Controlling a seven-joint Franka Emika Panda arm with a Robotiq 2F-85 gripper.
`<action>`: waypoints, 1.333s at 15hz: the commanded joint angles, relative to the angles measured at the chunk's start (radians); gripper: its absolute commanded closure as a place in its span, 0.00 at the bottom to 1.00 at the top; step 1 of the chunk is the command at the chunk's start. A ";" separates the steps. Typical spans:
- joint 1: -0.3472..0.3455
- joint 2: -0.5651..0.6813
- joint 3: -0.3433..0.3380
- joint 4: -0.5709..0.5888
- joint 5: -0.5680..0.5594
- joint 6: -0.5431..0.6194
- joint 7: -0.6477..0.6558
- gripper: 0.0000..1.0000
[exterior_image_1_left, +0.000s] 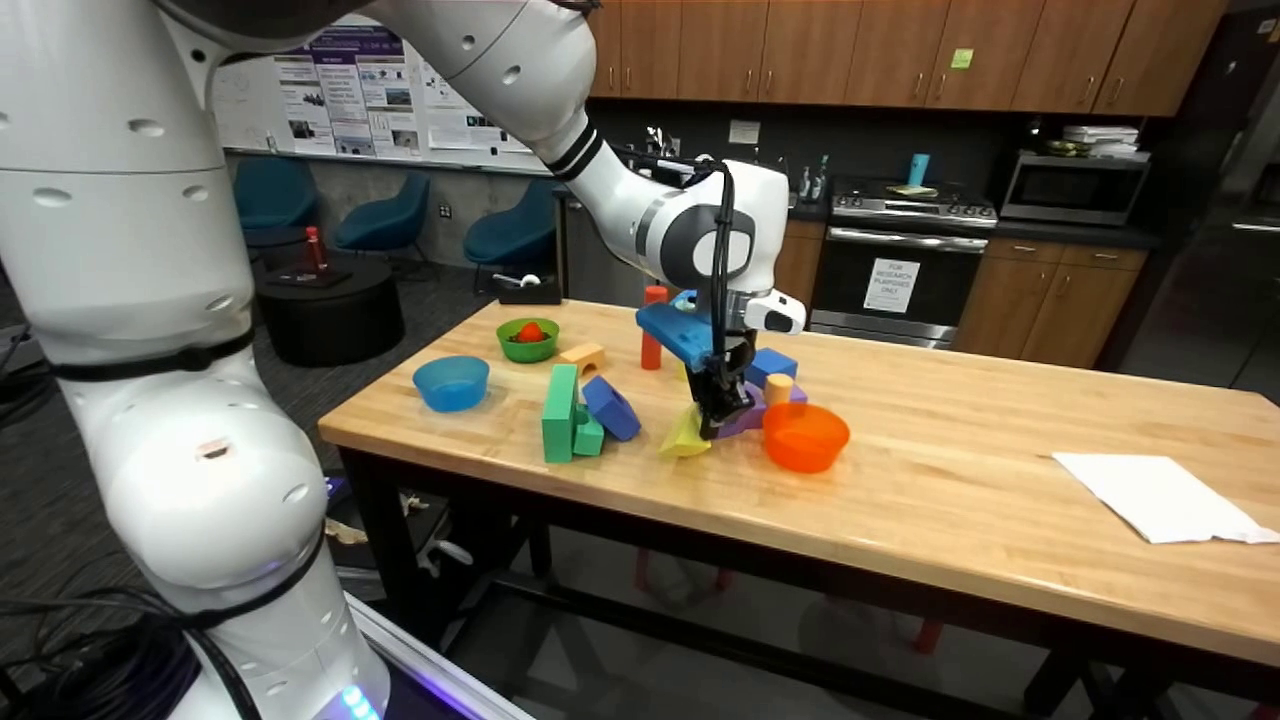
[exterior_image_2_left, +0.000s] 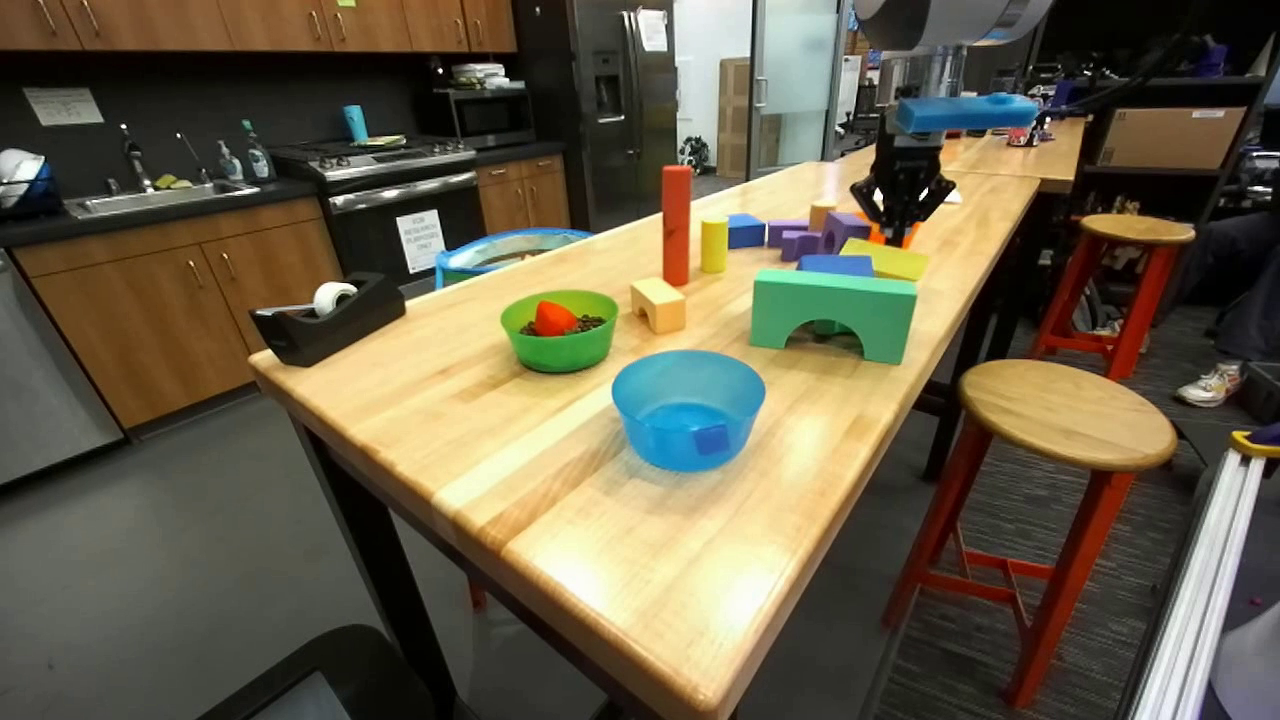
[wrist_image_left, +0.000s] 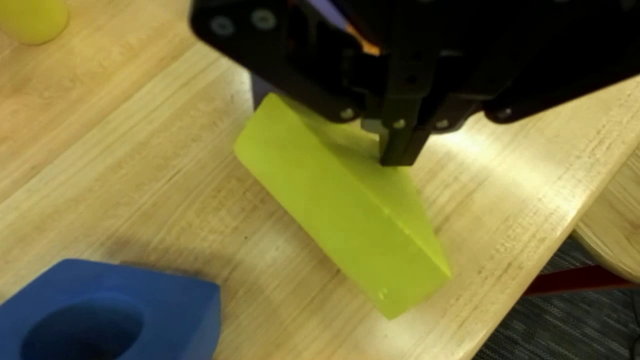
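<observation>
Black two-fingered gripper (wrist_image_left: 397, 162) fully closed, fingertips together, gripping nothing; tips just beside yellow wedge-shaped block (wrist_image_left: 340, 200), contact unclear. Wedge lies on pale wooden table (exterior_image_1_left: 960, 430), toward near edge. Wrist view: blue block with round hole (wrist_image_left: 172, 302) at near left. Exterior view: orange translucent plastic bowl (exterior_image_1_left: 806, 440) right of gripper.

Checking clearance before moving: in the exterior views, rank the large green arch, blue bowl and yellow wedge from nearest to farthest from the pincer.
1. Yellow wedge: right at the shut pincer; contact unclear.
2. Large green arch: past the wedge in both exterior views.
3. Blue bowl: farther on, past the arch.
</observation>
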 joint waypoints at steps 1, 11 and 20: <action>-0.005 -0.002 0.000 0.000 -0.004 0.018 -0.015 1.00; 0.019 -0.056 0.022 -0.032 -0.044 0.084 0.002 1.00; 0.049 -0.234 0.069 -0.186 -0.133 0.164 0.025 0.38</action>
